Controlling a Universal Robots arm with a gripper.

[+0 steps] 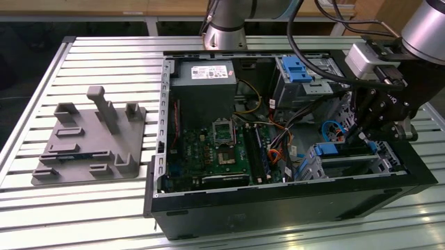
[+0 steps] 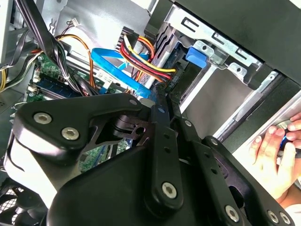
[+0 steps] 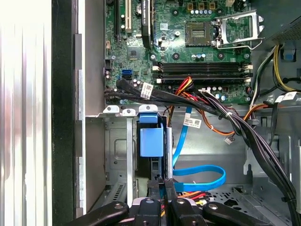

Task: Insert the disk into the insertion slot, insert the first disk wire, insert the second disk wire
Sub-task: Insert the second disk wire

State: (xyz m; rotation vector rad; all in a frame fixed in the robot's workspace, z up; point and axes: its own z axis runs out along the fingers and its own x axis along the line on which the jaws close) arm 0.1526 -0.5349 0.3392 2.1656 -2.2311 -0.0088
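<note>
The black linkage-fingered gripper (image 1: 361, 136) is seen in the exterior view lowered into the open black computer case (image 1: 278, 198), at the boxy silver perforated metal drive cage (image 1: 386, 161) near the exterior view's right. The flat grey hard drive in its bright blue plastic caddy (image 3: 151, 141) is seated inside that cage, its blue edge facing outward in the first wrist view. The gripper's fingers (image 3: 162, 197) are drawn close together at the drive's rear end, beside a bundle of red, yellow and black power wires (image 2: 143, 63) and a flat blue data cable (image 3: 200, 176); whether anything is pinched between them cannot be told. A person's hand (image 2: 277, 157) rests at the case edge in the second wrist view. A grey moulded fixture tray (image 1: 87, 143) lies on the slatted metal table (image 1: 83, 208).
</note>
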